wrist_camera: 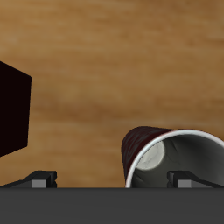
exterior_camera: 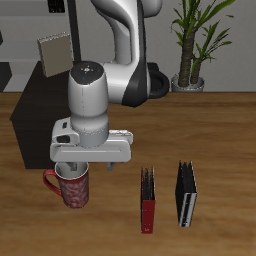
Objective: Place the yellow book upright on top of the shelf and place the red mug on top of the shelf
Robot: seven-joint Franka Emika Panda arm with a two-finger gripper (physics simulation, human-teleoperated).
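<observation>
I am hanging my gripper (exterior_camera: 76,166) directly over the red mug (exterior_camera: 73,186), which is standing upright on the desk (exterior_camera: 220,130) just in front of the shelf (exterior_camera: 40,105). I am lining up from above because the mug's open mouth faces up, so one finger can go inside the rim and the other outside. In the wrist view the light rim and grey inside of the mug (wrist_camera: 171,157) are sitting between my two fingertips, so my jaws are spread apart and empty; whether one finger is already inside the rim I cannot quite tell.

The yellow book (exterior_camera: 55,51) is already standing upright on top of the shelf, leaning slightly, toward its back. From the mug it is lying at about twelve o'clock. That half looks done.

The red book (exterior_camera: 148,200) and the black book (exterior_camera: 186,195) are standing at about three o'clock from the mug, well apart from it.
</observation>
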